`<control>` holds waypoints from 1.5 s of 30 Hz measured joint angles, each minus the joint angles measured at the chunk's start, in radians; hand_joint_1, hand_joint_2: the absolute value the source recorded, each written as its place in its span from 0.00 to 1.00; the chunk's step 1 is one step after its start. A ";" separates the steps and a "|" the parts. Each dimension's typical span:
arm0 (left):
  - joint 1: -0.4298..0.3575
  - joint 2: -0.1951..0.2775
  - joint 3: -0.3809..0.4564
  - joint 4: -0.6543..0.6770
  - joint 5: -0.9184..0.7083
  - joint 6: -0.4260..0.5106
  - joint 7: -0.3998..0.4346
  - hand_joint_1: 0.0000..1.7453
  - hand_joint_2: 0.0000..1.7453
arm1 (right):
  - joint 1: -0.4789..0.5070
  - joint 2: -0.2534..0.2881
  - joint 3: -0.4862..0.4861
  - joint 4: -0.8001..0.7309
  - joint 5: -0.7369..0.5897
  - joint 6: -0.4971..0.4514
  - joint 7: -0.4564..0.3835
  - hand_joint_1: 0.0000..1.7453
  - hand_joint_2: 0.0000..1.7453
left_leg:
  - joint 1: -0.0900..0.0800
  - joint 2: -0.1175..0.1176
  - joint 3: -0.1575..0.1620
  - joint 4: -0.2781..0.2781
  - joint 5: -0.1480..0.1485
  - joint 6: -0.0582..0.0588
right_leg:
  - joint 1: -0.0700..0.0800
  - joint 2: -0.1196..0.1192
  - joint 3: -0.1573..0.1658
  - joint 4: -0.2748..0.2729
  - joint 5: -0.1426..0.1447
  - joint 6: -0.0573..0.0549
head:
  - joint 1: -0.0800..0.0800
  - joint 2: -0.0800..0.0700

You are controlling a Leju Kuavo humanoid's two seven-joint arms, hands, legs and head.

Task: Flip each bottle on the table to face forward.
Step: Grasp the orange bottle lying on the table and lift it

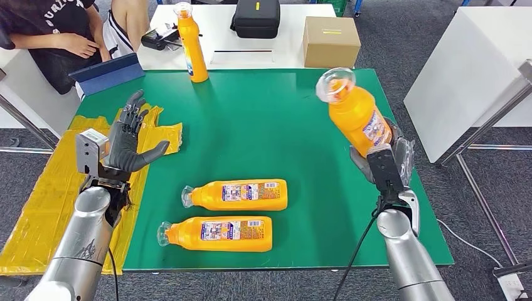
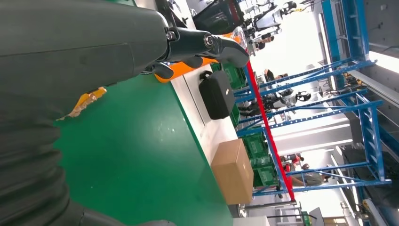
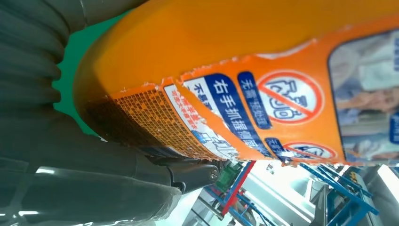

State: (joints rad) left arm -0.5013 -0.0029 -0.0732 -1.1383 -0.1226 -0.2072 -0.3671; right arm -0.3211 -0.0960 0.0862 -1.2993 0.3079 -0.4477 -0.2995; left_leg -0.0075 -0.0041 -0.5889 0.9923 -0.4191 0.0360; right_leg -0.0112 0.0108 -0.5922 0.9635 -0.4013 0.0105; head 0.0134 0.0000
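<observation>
My right hand (image 1: pixel 392 153) grips an orange bottle (image 1: pixel 355 113) by its base, lifted off the green mat (image 1: pixel 263 113) and tilted with its clear cap toward the left. In the right wrist view this bottle (image 3: pixel 244 70) is close up, label side showing. Two more orange bottles lie flat on the mat near the front, one (image 1: pixel 237 194) behind the other (image 1: pixel 218 234), caps pointing left. Another orange bottle (image 1: pixel 191 44) stands upright at the mat's far edge; its body (image 2: pixel 181 69) peeks out behind my left hand's fingers (image 2: pixel 221 47). My left hand (image 1: pixel 128 141) hovers open over the mat's left edge, holding nothing.
A yellow cloth (image 1: pixel 44 207) lies over the mat's left side. Behind the mat sits a white table (image 1: pixel 219 25) with a cardboard box (image 1: pixel 330 41) and a black case (image 1: pixel 256 17); a blue tablet (image 1: pixel 106 72) is at the mat's far left corner. A person (image 1: pixel 53 37) sits at the far left. Another white table (image 1: pixel 464 75) stands to the right.
</observation>
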 joint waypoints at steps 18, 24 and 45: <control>-0.021 -0.057 -0.118 -0.019 0.090 -0.109 0.070 0.00 1.00 | -0.083 0.207 0.031 0.181 -0.329 0.107 -0.294 1.00 1.00 | 0.001 0.000 0.000 0.000 0.000 0.000 | 0.000 0.000 -0.001 0.000 0.000 0.000 | 0.000 0.000; -0.052 -0.093 -0.222 -0.040 0.126 -0.104 0.114 0.00 1.00 | -0.201 0.318 0.112 0.368 -0.329 0.090 -0.354 1.00 1.00 | 0.001 0.000 0.000 0.000 0.001 -0.001 | 0.000 0.000 -0.001 0.001 0.000 0.000 | 0.000 0.000; -0.084 -0.116 -0.337 -0.042 0.151 -0.103 0.124 0.00 1.00 | -0.352 0.425 0.284 0.643 -0.247 0.120 -0.359 1.00 1.00 | 0.000 0.000 -0.002 0.000 0.001 0.000 | 0.001 0.000 -0.001 0.001 0.000 0.000 | 0.000 0.000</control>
State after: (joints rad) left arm -0.5858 -0.1191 -0.4098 -1.1802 0.0283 -0.3100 -0.2431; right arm -0.6732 0.3285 0.3703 -0.6565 0.0605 -0.3272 -0.6582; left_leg -0.0075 -0.0042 -0.5905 0.9926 -0.4183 0.0356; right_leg -0.0098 0.0107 -0.5935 0.9641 -0.4013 0.0104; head 0.0138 0.0000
